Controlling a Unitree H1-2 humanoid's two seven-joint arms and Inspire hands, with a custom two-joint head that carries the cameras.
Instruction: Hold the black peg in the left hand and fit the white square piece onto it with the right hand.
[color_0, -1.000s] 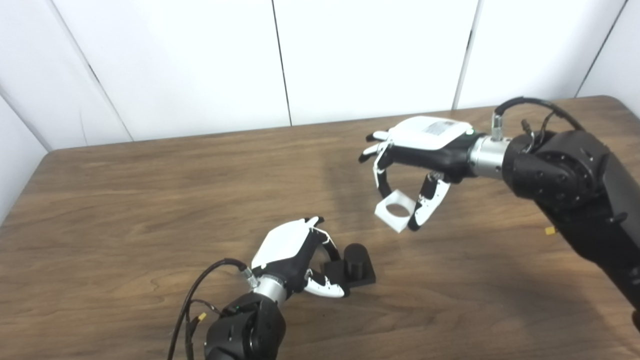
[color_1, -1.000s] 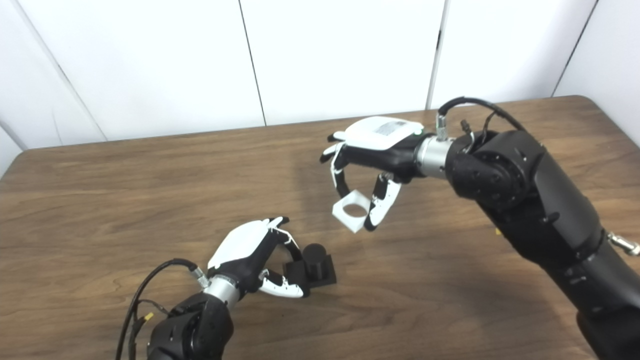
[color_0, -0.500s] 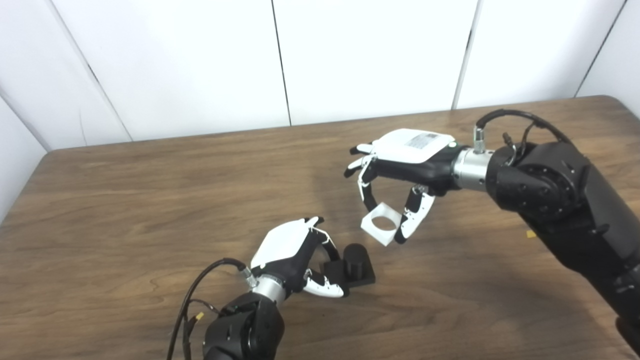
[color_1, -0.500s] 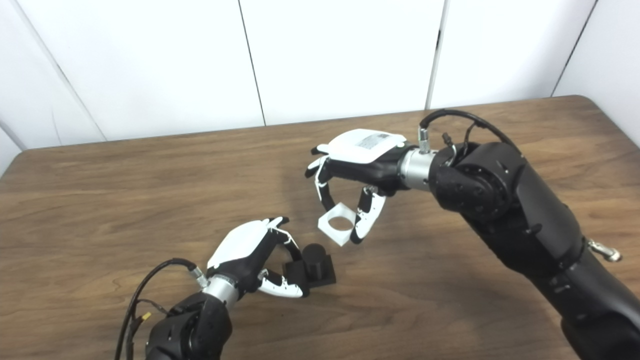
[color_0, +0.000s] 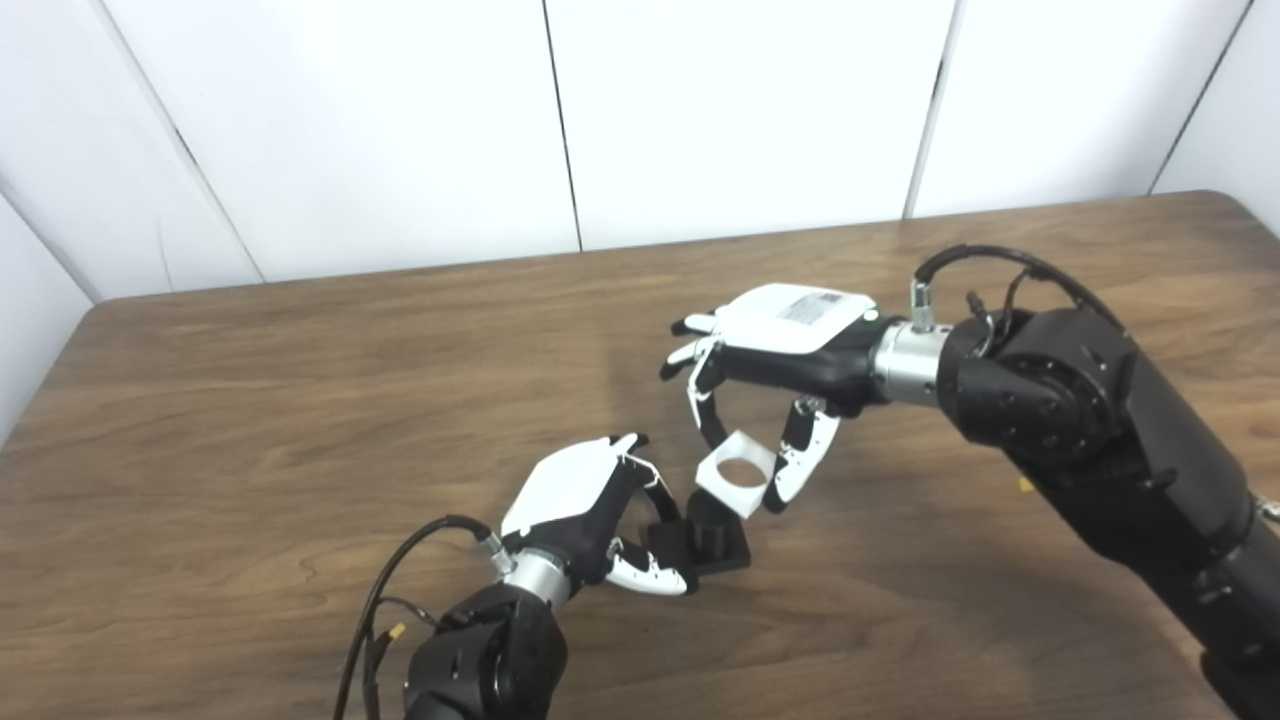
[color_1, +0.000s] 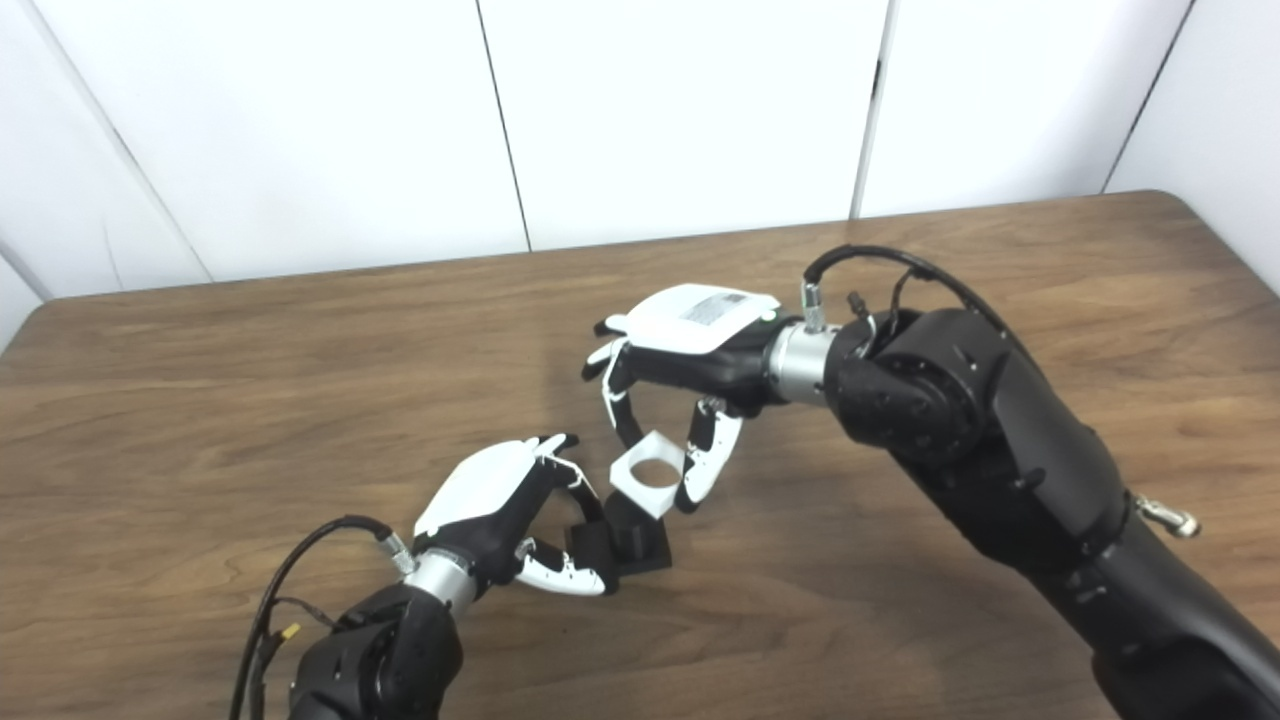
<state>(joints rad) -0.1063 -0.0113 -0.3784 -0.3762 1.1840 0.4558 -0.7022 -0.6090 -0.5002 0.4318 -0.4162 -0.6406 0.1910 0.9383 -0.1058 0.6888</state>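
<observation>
A: Left hand (color_0: 585, 505) clamped on black peg (color_0: 708, 525) base, resting on desk (color_0: 250, 400). Right hand (color_0: 775, 345) fingers (color_0: 797, 470) pinching white square piece (color_0: 735, 473), just above peg

B: Centre hole over post, level piece, lower straight; tilted now, jamming possible

Black peg (color_0: 708, 522) upright on its square base, white square piece (color_0: 735, 473) with round hole, tilted, just above it.

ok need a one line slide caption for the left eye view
Right hand holds the white square piece with a round hole just above the black peg on its square base, gripped by the left hand.
</observation>
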